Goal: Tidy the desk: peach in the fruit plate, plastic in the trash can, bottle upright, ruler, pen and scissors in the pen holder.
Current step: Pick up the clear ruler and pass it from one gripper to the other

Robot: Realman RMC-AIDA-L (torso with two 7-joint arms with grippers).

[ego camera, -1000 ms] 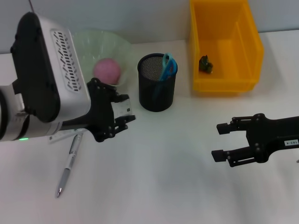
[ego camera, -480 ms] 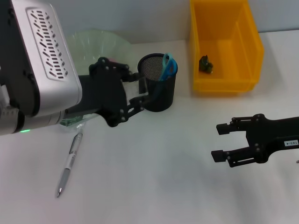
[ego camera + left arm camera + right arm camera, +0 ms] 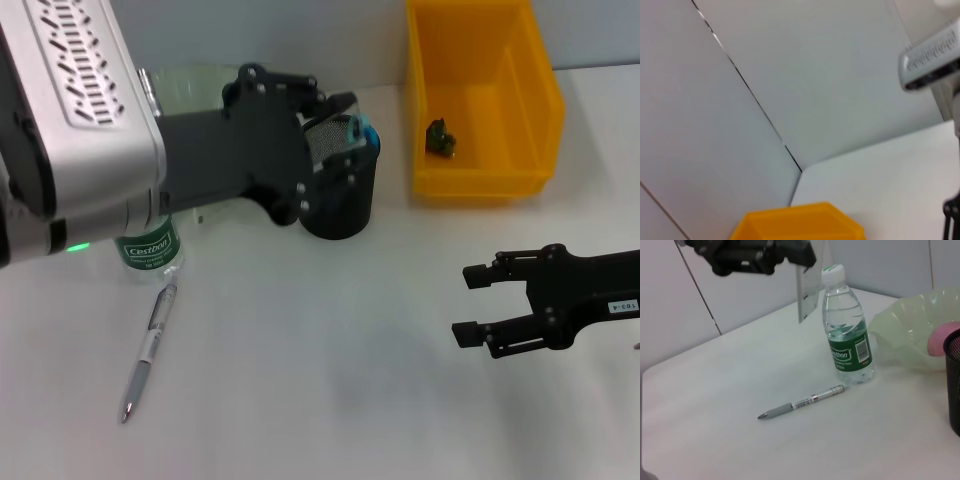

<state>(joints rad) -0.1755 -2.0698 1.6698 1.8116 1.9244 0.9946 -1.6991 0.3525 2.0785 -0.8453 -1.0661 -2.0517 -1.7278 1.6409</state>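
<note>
- Clear plastic ruler (image 3: 808,295) hangs upright, pinched in the closed fingers of the left gripper (image 3: 318,125), just above the black mesh pen holder (image 3: 338,205), which carries blue-handled scissors (image 3: 366,135).
- Silver pen (image 3: 148,350) lies at 7 o'clock from the holder, beside the upright green-labelled water bottle (image 3: 847,337).
- Right gripper (image 3: 478,303) hovers at 4 o'clock, fingers spread, empty.

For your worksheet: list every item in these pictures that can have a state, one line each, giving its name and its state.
Bottle: upright, capped, on the desk.
Pen: lying flat on the desk.
Ruler: held in the left end effector, above the pen holder.
Scissors: standing in the pen holder.
Peach: in the fruit plate.
Trash can: holds a dark scrap.
Right end effector: open, empty.
</note>
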